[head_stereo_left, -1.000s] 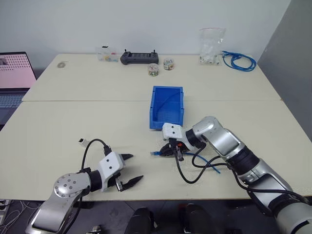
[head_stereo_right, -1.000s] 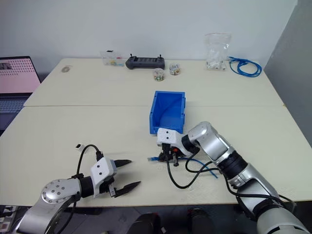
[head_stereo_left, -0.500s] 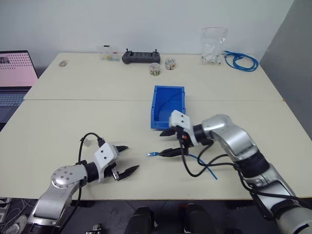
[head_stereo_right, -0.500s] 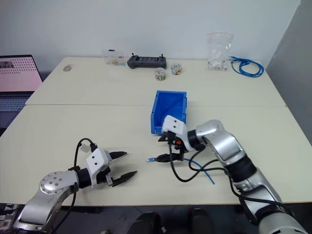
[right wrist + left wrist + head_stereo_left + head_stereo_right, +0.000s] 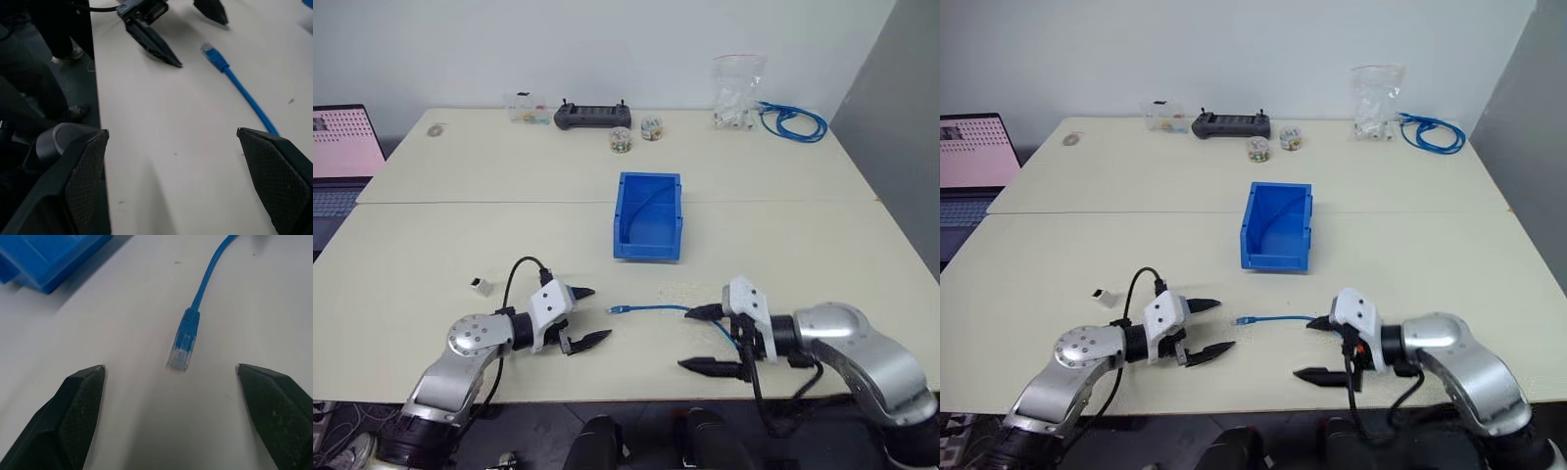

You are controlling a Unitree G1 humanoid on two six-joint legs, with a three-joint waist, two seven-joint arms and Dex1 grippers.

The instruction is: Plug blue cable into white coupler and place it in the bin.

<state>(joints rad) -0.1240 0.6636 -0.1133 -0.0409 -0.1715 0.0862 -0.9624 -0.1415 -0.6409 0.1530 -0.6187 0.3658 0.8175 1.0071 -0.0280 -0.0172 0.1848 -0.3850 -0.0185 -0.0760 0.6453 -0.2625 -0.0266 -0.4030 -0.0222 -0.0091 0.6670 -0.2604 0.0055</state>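
The blue cable point(image 5: 651, 307) lies loose on the table in front of the bin point(image 5: 648, 233), its clear plug point(image 5: 180, 348) pointing toward my left gripper. My left gripper point(image 5: 598, 313) is open, fingers spread either side of the plug and a short way from it. My right gripper point(image 5: 685, 340) is open and empty near the table's front edge, beside the cable's other end. The white coupler point(image 5: 480, 285) sits alone on the table, left of my left arm. In the right wrist view the cable point(image 5: 239, 88) runs toward the left gripper's fingers point(image 5: 156, 43).
Along the far edge stand a black controller point(image 5: 592, 116), two small jars point(image 5: 621, 140), a clear plastic bag point(image 5: 737, 93) and a coiled bundle of blue cable point(image 5: 793, 123). A laptop point(image 5: 342, 147) sits off the table's left. The table's front edge is close under both grippers.
My right gripper opened, let go of the blue cable and drew back to the right toward the front edge. The cable now lies loose on the table. My left gripper advanced toward the plug.
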